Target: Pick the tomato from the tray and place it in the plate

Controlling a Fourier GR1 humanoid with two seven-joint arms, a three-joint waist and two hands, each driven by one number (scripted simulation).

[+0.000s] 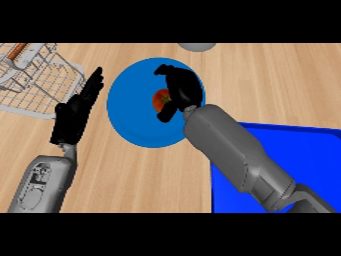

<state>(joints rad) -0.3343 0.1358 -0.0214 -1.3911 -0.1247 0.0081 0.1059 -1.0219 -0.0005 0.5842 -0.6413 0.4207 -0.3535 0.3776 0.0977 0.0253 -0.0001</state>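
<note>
While the black right hand [180, 87] hangs over the round blue plate [129, 107], its fingers curl round the small red tomato [160, 99], held just under the palm, above the plate's centre; release looks due straight down. Rectangular blue tray [328, 165]: lower right, under the forearm. Black left hand [75, 110]: open, resting left of plate.

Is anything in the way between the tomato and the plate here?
Nothing visible. The right hand, curled round the tomato, is directly over the plate, and nothing else shows on the plate. The left hand rests open beside it.
</note>
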